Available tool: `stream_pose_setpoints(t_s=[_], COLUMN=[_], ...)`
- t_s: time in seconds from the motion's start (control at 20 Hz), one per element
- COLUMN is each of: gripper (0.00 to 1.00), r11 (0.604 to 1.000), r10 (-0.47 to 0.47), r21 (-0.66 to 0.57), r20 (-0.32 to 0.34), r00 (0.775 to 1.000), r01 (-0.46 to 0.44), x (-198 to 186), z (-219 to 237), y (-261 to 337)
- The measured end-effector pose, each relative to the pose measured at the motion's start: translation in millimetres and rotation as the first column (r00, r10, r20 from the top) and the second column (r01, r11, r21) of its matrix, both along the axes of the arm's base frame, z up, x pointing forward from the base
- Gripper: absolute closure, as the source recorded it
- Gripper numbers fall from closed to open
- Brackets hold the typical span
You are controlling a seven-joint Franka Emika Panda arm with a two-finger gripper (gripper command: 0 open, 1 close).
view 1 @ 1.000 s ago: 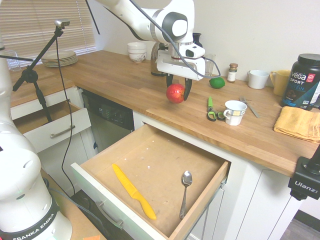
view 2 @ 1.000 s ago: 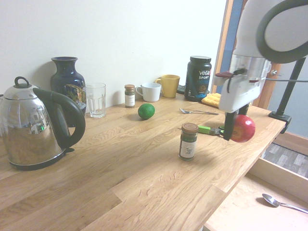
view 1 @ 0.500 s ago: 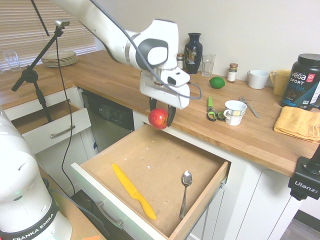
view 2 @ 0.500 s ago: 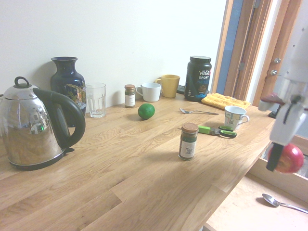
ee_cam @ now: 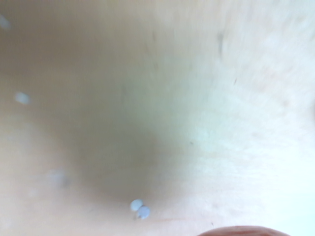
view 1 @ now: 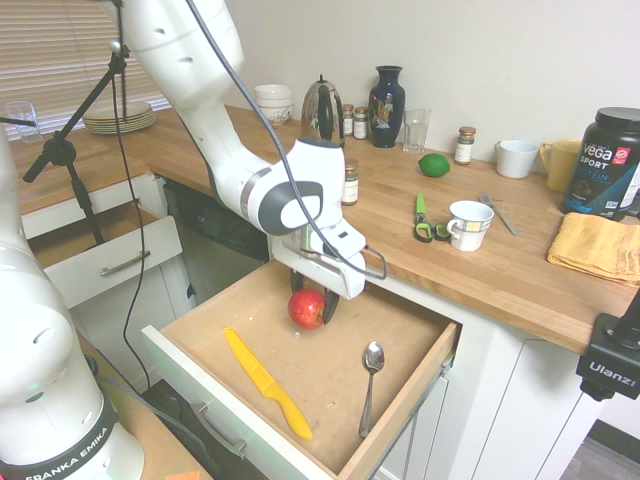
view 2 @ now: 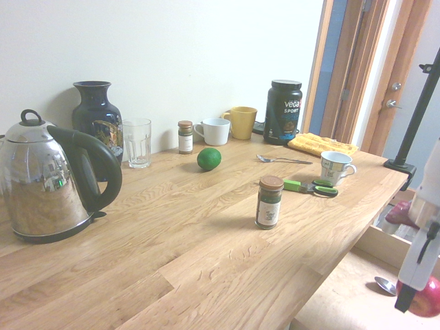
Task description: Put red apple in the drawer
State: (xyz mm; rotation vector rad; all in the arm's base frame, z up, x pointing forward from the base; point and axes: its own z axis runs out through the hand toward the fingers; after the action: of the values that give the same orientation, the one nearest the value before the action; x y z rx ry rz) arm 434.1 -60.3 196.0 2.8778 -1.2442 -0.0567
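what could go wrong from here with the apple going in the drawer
The gripper holds the red apple over or just inside the open drawer; whether it touches the bottom isn't clear. If let go too high, it might bounce.

Being round, it could roll on the flat bottom into the yellow knife or the spoon.

The fingers are also near the drawer's counter-side end, so the wrist might bump the counter edge.

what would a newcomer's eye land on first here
Probably the glossy red apple, gripped by the gripper over the open drawer. Next, likely the bright yellow knife lying in that drawer, then the shiny kettle on the wooden counter.
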Motion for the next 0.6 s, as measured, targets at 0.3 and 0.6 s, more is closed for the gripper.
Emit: stream_pose_setpoints(t_s=[0.3, 0.6], gripper=[1.00, 0.00], r11=[1.000, 1.000], r10=[0.007, 0.002], r21=[-0.007, -0.012], r20=[-0.033, -0.046], r00=[0.999, 0.999], r01=[-0.007, -0.003], x=[15, 18], z=[-31, -43], y=[-2, -4])
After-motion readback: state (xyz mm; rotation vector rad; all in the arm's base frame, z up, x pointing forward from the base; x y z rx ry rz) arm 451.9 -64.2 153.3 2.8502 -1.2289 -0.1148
